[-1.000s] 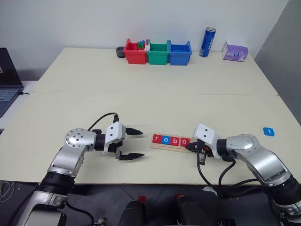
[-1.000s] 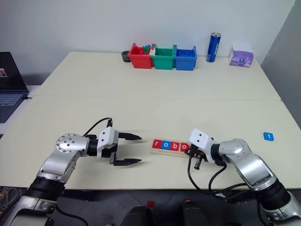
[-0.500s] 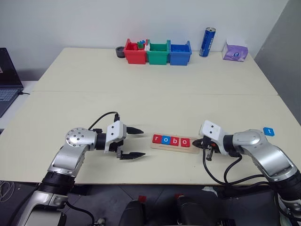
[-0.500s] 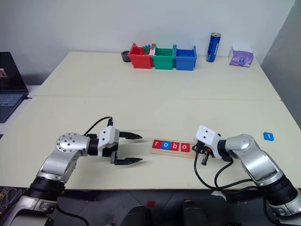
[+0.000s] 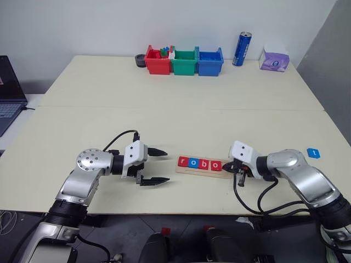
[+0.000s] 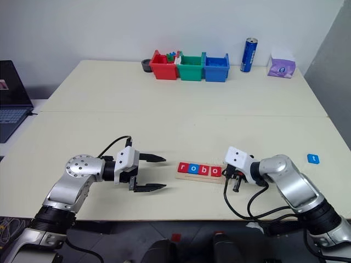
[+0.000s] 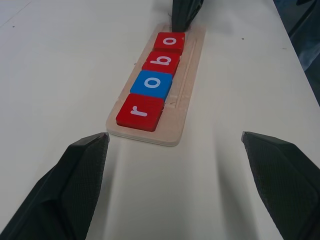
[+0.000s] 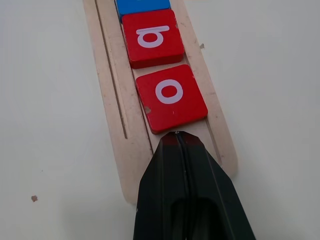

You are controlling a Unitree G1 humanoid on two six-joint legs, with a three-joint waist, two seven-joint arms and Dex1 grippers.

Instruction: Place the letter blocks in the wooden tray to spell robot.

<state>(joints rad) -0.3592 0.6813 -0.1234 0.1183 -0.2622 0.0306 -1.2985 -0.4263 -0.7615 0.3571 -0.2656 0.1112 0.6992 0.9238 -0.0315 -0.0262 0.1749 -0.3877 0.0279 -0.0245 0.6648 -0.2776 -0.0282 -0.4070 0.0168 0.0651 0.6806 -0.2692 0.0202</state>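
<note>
The wooden tray [image 5: 202, 171] lies near the table's front edge. It holds four letter blocks in a row: red r [image 7: 140, 112], blue o [image 7: 152, 84], red b [image 7: 161, 61] and red o [image 8: 171, 97]. The tray's right end slot is bare. A blue t block [image 5: 312, 153] lies apart on the table, far to the right. My right gripper [image 8: 176, 134] is shut with nothing in it, its tip over the tray's right end, right at the red o's edge. My left gripper [image 5: 164, 165] is open and empty just left of the tray, pointing at it.
Red [image 5: 158, 61], green [image 5: 184, 61] and blue [image 5: 210, 61] bins stand at the table's far edge, with a blue can [image 5: 242, 49] and a purple tissue pack [image 5: 273, 59] to their right. A laptop [image 5: 10, 90] sits off the table's left side.
My right gripper has drawn back slightly to the right, uncovering the red o, and stays shut. The blocks, tray and left gripper have not moved.
</note>
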